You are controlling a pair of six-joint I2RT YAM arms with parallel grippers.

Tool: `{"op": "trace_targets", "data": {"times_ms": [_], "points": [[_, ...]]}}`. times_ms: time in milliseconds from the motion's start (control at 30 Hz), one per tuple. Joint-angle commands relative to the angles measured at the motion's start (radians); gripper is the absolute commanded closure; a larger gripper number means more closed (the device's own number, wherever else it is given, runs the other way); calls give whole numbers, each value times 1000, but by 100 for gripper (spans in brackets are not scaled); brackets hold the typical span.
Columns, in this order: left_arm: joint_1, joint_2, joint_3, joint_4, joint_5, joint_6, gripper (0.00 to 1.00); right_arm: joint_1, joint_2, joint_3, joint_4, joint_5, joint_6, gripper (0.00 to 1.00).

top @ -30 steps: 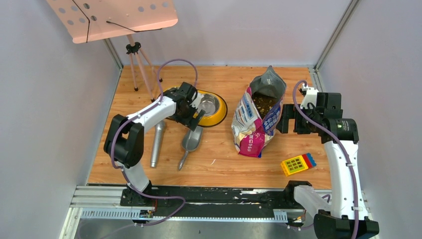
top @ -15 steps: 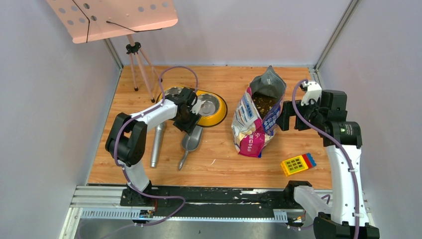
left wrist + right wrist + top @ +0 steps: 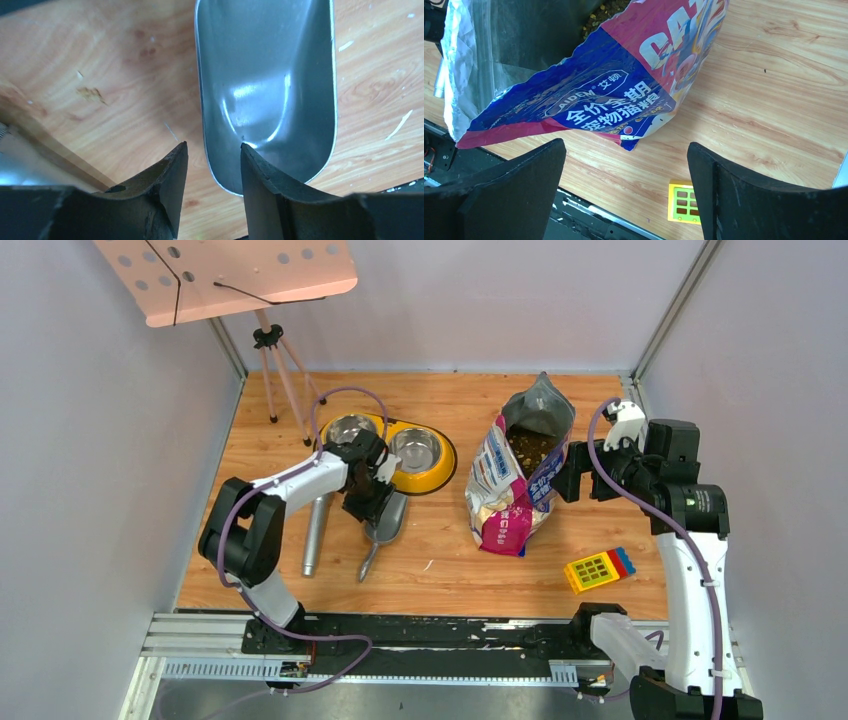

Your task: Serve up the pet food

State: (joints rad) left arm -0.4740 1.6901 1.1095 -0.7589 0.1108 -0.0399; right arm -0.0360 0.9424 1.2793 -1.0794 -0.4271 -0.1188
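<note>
The pet food [image 3: 530, 446] shows as dark kibble in the open mouth of the glossy cat food bag [image 3: 512, 488], which leans at centre right. In the right wrist view the kibble [image 3: 600, 14] peeks past the bag's [image 3: 624, 75] torn top. A grey metal scoop [image 3: 385, 522] lies on the wood just in front of the yellow double-bowl feeder [image 3: 436, 472]. My left gripper [image 3: 372, 508] hangs low over the scoop's bowl. Its jaws [image 3: 213, 147] are half closed and straddle the scoop's [image 3: 270, 75] left rim with gaps on both sides. My right gripper [image 3: 580, 480] [image 3: 626, 146] stands wide open beside the bag's right side, holding nothing.
A grey metal cylinder [image 3: 315, 530] lies left of the scoop. A yellow toy block [image 3: 598, 568] [image 3: 684, 202] sits near the right front. A tripod [image 3: 280, 380] under a pink perforated panel [image 3: 230, 275] stands at the back left. Grey walls enclose the wooden table [image 3: 440, 570].
My left gripper came forward from above the feeder down to the scoop's bowl, and its jaws narrowed. The right gripper rose a little.
</note>
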Motion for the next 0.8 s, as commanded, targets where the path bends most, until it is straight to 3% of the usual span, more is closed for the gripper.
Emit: {"op": "trace_targets", "data": {"times_ms": [0,400,600,767], "points": [[12,-63,-37,15,35,-34,50,-1,-12,36,32,-33,-16,7],[12,-21,-32,53,48,-15,73,-1,4,55,30,-36,-6,9],[12,-14,1,30,62,10,97,-1,1,69,25,-37,-10,9],[13,-90,76,-49,125,37,100,-1,13,151,18,-17,-21,6]]}}
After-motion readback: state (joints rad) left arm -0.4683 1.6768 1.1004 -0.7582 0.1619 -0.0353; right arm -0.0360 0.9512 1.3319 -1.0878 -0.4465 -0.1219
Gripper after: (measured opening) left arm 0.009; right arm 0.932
